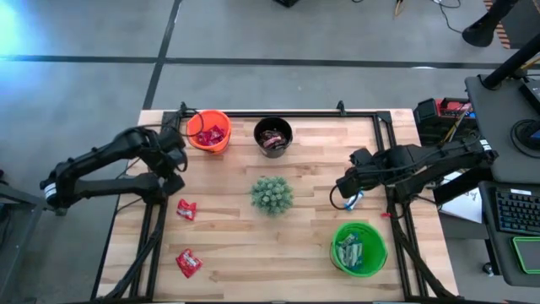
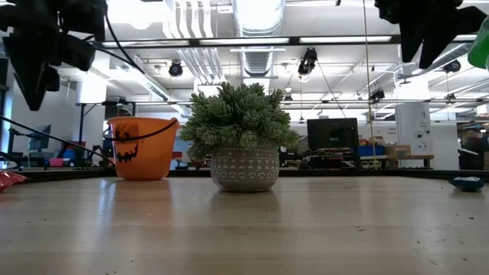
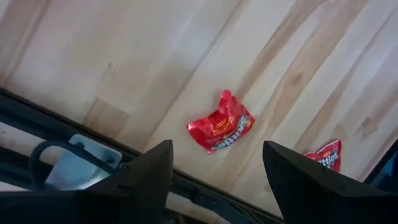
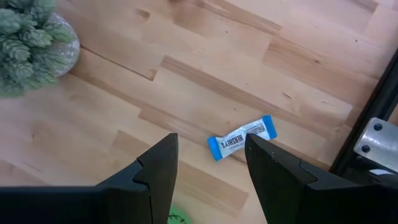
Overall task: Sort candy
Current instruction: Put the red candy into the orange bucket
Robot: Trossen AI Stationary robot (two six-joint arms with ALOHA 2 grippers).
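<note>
Two red candies lie flat on the wooden table near its left edge, one (image 1: 186,209) (image 3: 221,122) closer to my left gripper, one (image 1: 188,263) (image 3: 324,155) toward the near edge. My left gripper (image 1: 175,169) (image 3: 214,171) hovers open above the table, farther back than both, pointing steeply down. A blue-and-white candy (image 1: 354,200) (image 4: 242,137) lies flat near the right edge. My right gripper (image 1: 346,187) (image 4: 211,165) hangs open well above it, clear of it.
At the far edge stand an orange bucket (image 1: 208,131) holding red candies and a black bucket (image 1: 273,136) holding dark ones. A green bucket (image 1: 359,247) with blue-white candies stands at the near right. A potted spiky plant (image 1: 272,195) occupies the table's middle. Black frame rails (image 1: 384,160) border the table.
</note>
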